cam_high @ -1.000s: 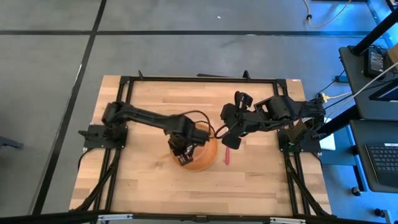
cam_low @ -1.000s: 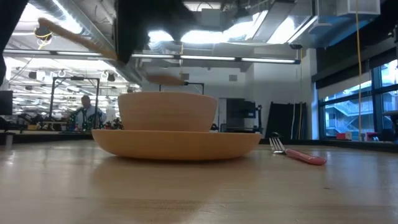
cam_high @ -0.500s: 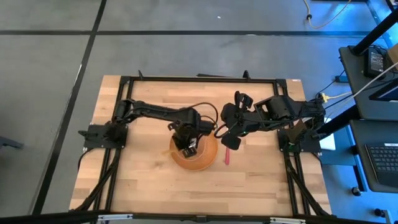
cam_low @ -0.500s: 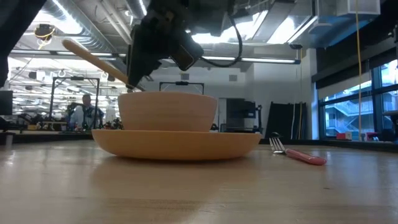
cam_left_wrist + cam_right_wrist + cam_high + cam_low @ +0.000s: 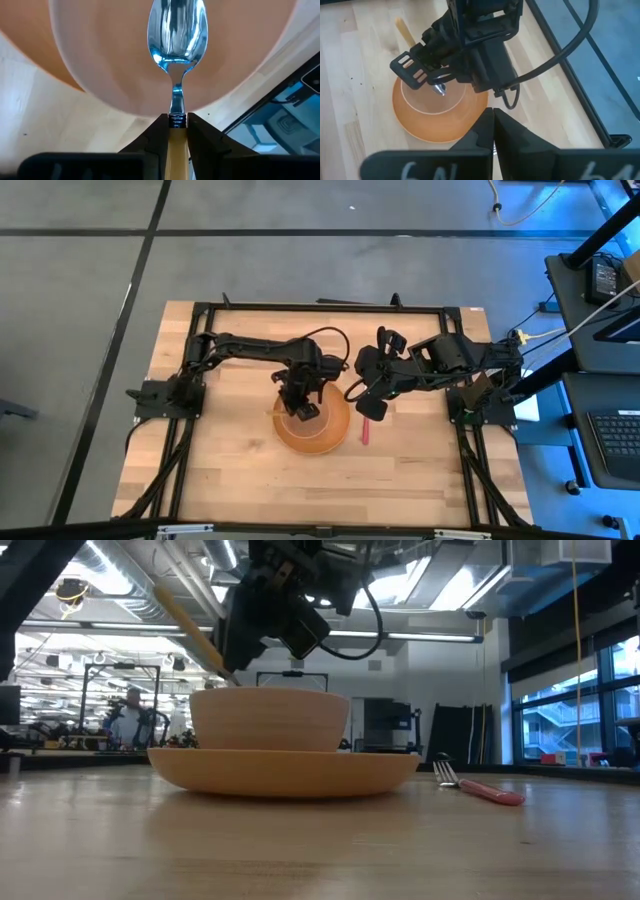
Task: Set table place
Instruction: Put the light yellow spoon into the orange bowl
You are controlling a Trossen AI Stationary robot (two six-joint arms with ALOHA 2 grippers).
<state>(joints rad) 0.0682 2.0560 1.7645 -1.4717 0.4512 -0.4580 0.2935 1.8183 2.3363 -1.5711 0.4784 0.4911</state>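
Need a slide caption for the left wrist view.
Left claw holds wooden-handled metal spoon over pale-orange bowl.

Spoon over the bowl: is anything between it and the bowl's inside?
Nothing visible. The left gripper holds the spoon by its handle, tilted, with the metal end pointing into the bowl, which looks bare inside. The right gripper waits beside the plate, above the fork.

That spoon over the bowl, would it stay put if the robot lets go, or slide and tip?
The spoon looks stiff: metal head, wooden handle, no bend. It slants steeply, its head inside the bowl and its handle between the left gripper's fingers. Let go, it would probably lean on the rim; the smooth bowl wall might let the head slide.
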